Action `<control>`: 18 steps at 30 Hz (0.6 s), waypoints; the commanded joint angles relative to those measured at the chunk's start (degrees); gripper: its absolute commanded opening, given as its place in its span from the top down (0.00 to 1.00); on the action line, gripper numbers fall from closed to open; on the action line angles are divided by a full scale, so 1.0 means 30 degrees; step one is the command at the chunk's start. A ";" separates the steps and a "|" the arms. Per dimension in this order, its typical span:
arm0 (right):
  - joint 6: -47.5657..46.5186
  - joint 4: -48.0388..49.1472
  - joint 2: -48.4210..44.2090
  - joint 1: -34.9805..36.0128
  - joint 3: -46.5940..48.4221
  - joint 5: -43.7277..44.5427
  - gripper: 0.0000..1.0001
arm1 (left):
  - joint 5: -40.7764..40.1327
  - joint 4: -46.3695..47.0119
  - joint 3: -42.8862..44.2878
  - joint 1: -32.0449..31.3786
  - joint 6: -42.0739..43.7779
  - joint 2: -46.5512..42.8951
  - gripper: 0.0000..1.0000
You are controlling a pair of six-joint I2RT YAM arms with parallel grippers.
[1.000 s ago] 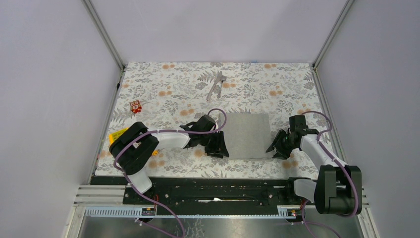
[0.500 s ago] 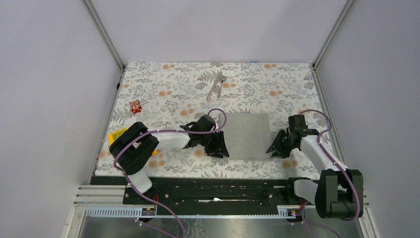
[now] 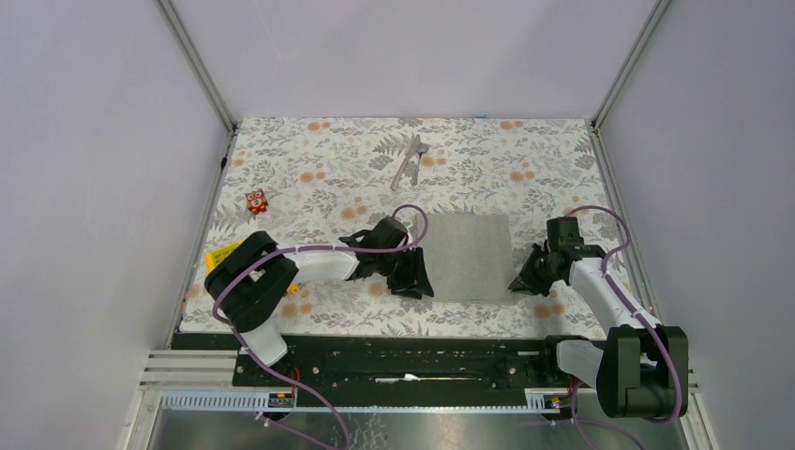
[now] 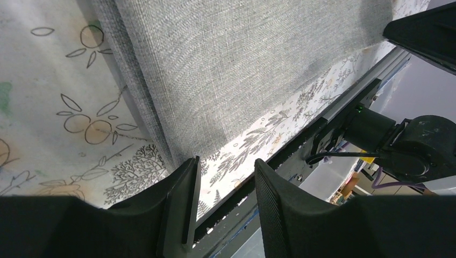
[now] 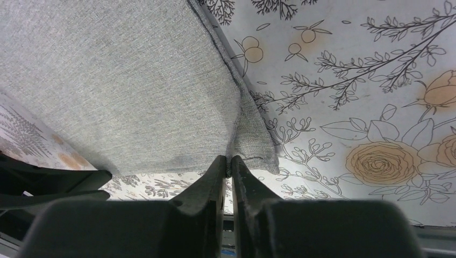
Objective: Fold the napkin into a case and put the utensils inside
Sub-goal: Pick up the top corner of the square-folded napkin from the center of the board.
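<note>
Right gripper [image 5: 230,159] is pinched almost closed on the napkin [image 5: 134,80], with the near corner's hem between our fingertips. Left gripper [image 4: 226,162] is roughly half open and grips nothing. The napkin's doubled edge lies just ahead of one finger [image 4: 180,204]. Utensils [image 3: 410,161] lie well beyond both grippers on the floral tablecloth [image 3: 309,187].

Left arm [image 3: 319,262]: elbow bent, forearm reaching inward, wrist low. Left gripper [image 4: 226,166]: fingers parted, a plain gap between the tips. Right arm [image 3: 600,286]: forearm angled inward, wrist tipped down. Right gripper [image 5: 229,159]: fingers pressed together, edge of the napkin [image 5: 134,80] pinched at the tips.
</note>
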 commanded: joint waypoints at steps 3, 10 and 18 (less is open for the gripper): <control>-0.0011 0.0928 -0.0205 0.0406 -0.0230 -0.0256 0.94 | 0.0167 -0.0555 0.1044 0.0010 0.0162 -0.1756 0.52; -0.0210 0.1395 -0.0196 0.0671 -0.0363 -0.1128 1.00 | -0.0436 -0.1404 0.0818 0.0059 0.0356 -0.2362 0.52; -0.0865 0.4059 0.2531 0.2933 0.0557 -0.3239 1.00 | -0.1737 -0.1553 -0.0217 0.0278 0.0297 -0.2261 0.59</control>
